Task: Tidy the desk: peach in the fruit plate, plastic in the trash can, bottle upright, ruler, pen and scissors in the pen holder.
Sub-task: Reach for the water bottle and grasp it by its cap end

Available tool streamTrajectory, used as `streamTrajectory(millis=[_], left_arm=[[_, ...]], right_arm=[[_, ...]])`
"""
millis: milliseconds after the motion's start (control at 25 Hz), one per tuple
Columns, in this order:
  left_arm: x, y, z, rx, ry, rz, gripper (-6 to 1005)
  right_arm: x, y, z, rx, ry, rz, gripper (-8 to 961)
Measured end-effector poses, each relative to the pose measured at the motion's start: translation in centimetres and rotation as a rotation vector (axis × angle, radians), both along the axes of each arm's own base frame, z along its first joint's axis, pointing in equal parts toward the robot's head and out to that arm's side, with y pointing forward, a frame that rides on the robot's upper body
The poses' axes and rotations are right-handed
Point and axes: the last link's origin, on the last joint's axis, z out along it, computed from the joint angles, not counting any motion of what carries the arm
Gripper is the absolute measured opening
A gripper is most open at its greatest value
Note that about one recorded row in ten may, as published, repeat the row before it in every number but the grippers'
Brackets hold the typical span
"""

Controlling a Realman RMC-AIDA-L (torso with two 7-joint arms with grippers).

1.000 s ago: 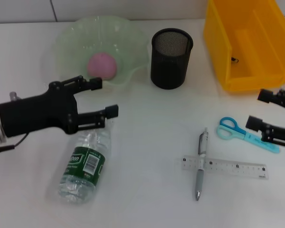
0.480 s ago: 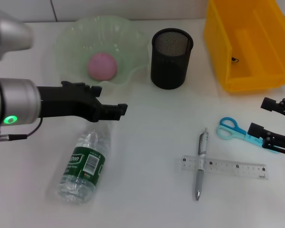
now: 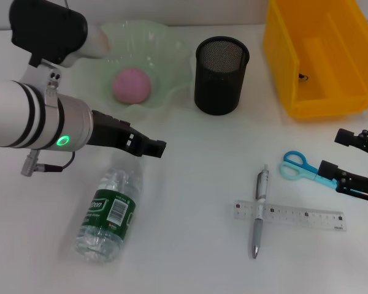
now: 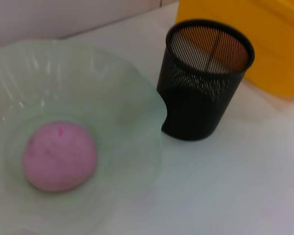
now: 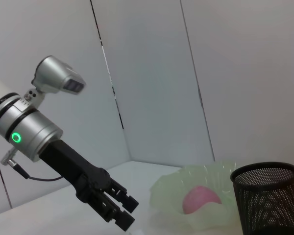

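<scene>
The bottle lies on its side on the desk, its cap end hidden under my left gripper, which hovers open just above it. The right wrist view also shows the left gripper with its fingers apart. The peach rests in the fruit plate. Beside the plate stands the pen holder, with the trash can further right. The pen lies across the ruler. My right gripper is open, just right of the scissors. The plastic is out of view.
A wall runs along the far edge of the desk behind the plate and bin. A small dark speck shows inside the yellow bin. The left arm's thick silver forearm spans the desk's left side.
The left arm has swung and rolled its wrist, so the forearm now fills the left side and the fingers show edge-on over the bottle's neck. The right gripper has shifted slightly.
</scene>
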Motion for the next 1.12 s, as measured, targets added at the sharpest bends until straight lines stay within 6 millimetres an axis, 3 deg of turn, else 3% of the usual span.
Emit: streamTrajectory(millis=[640,1120], left_arm=[[-2.8,1.5,-1.6,-0.016,0.045,0.073,841],[-3.7,1.9,-2.6,-0.041,0.062,0.101,798]], right_arm=[[-0.1,0.5,-0.5,-0.006,0.002,-0.009,828],[0.2,0.7,-0.6,0.001,-0.007,-0.029,827]])
